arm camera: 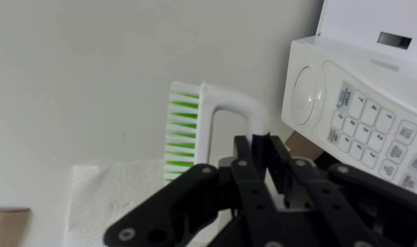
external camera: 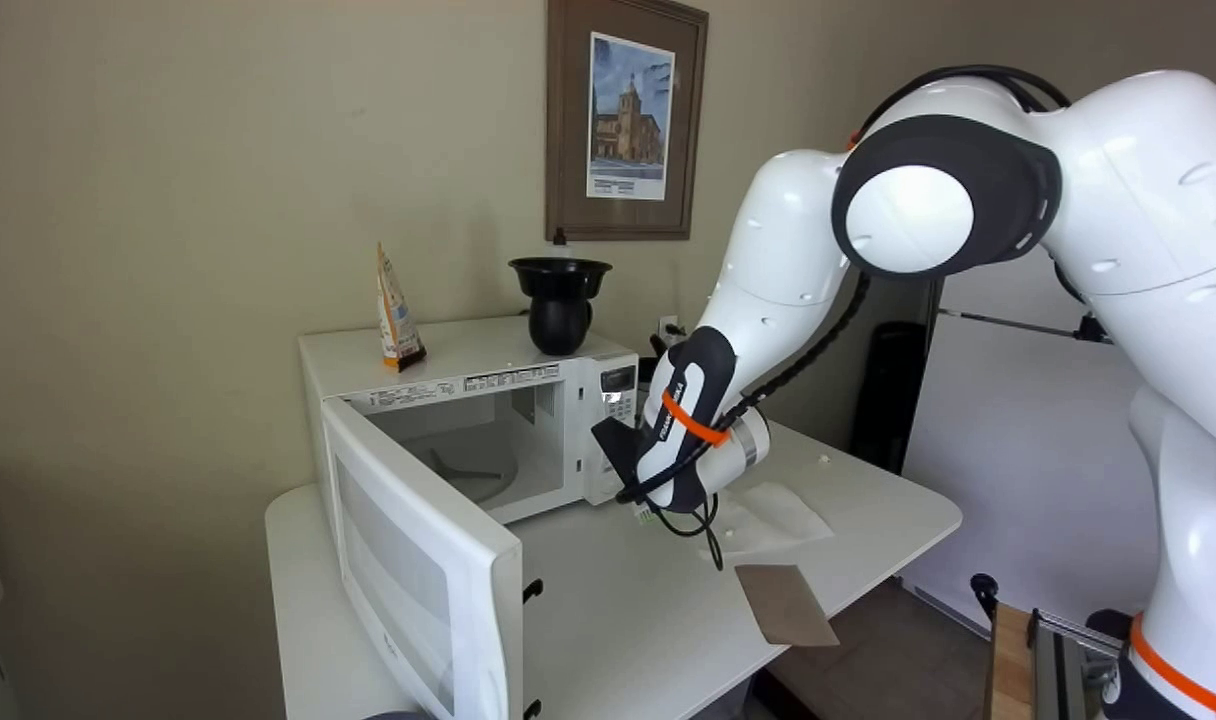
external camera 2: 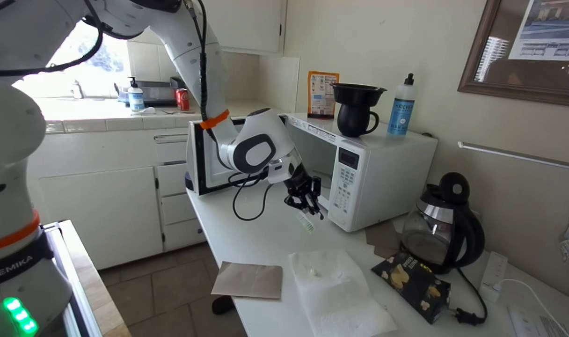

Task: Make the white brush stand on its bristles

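Note:
My gripper (arm camera: 259, 144) is shut on the handle of the white brush (arm camera: 225, 99). In the wrist view the brush's white and green bristles point left, and its lower end is hidden by the gripper. In an exterior view the brush (external camera 2: 305, 222) hangs under the gripper (external camera 2: 308, 202), bristle side lowest, in front of the microwave's control panel. The bristles do not touch the table. In an exterior view only a bit of the brush (external camera: 645, 515) shows below the wrist, and the fingers are hidden by the arm.
The white microwave (external camera 2: 382, 182) stands close beside the gripper with its door (external camera: 418, 560) open. A flat white sheet (external camera 2: 340, 290) and a brown cardboard piece (external camera 2: 248, 280) lie on the table (external camera: 618, 620). A coffee pot (external camera 2: 434, 229) and black packet (external camera 2: 413, 285) are farther right.

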